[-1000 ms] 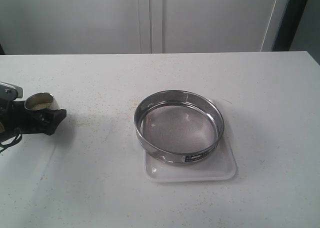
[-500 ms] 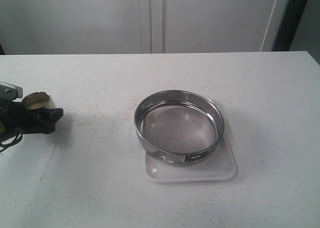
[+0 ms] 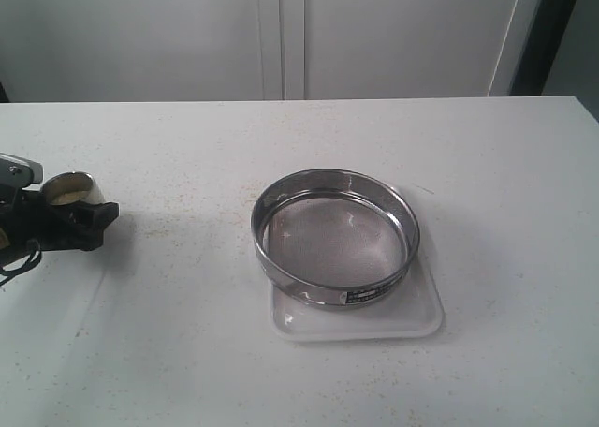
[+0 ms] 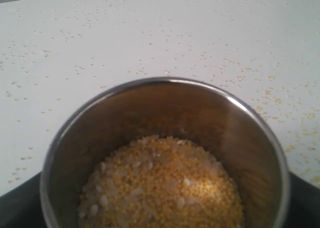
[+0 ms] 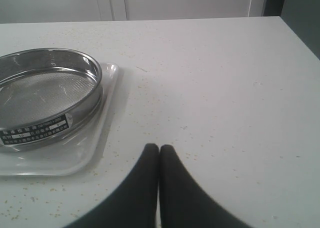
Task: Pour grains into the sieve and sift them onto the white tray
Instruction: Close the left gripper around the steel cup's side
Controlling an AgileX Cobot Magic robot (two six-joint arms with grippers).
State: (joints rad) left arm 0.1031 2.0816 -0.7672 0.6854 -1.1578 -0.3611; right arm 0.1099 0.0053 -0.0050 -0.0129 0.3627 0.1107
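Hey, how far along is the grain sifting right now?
Done: the sieve sits on the white tray. In hand: the left gripper holds the cup of grains, far left of it. To do: pouring and sifting; the sieve is empty. The right gripper is shut.

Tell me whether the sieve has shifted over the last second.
No. The sieve sits at the same spot on the white tray, its label facing the same tray edge as before.

Soft, even light brightens the white desk (image 3: 187, 352); the sieve (image 3: 334, 235) casts a faint shadow, its rim glinting; the left wrist view is slightly blurred
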